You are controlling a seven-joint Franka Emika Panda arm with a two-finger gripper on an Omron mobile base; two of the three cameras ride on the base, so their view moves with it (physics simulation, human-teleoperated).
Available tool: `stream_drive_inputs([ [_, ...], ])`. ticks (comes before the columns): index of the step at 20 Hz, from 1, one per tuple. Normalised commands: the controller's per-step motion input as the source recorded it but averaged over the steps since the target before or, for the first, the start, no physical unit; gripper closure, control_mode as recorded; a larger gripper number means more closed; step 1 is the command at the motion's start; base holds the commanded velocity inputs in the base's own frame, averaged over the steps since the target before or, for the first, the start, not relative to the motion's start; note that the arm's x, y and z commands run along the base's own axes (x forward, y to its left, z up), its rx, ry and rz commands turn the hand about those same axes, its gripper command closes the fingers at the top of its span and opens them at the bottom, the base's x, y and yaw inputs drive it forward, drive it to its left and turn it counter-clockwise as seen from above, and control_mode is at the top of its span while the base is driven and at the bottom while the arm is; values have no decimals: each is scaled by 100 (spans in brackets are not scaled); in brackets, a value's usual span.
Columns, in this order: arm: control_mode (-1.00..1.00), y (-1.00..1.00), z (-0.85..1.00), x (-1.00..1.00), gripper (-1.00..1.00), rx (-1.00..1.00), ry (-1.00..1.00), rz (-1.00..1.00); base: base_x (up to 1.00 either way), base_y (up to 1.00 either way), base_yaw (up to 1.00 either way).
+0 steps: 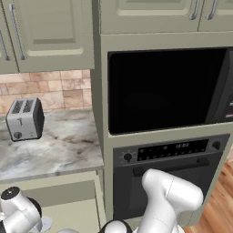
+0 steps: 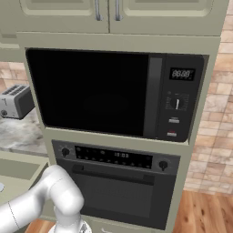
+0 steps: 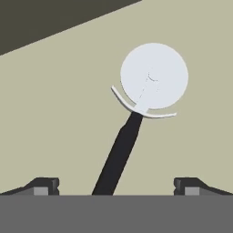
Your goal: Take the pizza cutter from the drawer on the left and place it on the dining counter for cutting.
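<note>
The pizza cutter (image 3: 136, 113) lies flat on the olive-beige floor of the open drawer (image 3: 50, 113). Its pale round wheel points away from the hand and its slim black handle runs back toward me. My gripper (image 3: 116, 186) hangs right over the handle's near end, open, with one fingertip (image 3: 43, 185) to each side and nothing between them. The drawer (image 1: 68, 211) stands pulled out under the toaster's marble top, and my wrist reaches down into it at the lower left of the left base view. The dining counter is out of view.
A silver toaster (image 1: 25, 119) sits on the small marble top (image 1: 59, 150) above the drawer. To the right stands a tall cabinet with a black microwave (image 2: 113, 93) over a built-in oven (image 2: 118, 182). Wood floor (image 2: 205, 211) shows at the lower right.
</note>
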Motion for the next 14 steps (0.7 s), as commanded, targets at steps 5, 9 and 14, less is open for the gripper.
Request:
stream_drive_inputs([
  [5,-100,0,-23,1,-100,0,0,0,0,0,0],
  [9,-100,0,-28,0,-100,0,0,0,0,0,0],
  [14,-100,0,-26,0,-100,0,0,0,0,0,0],
])
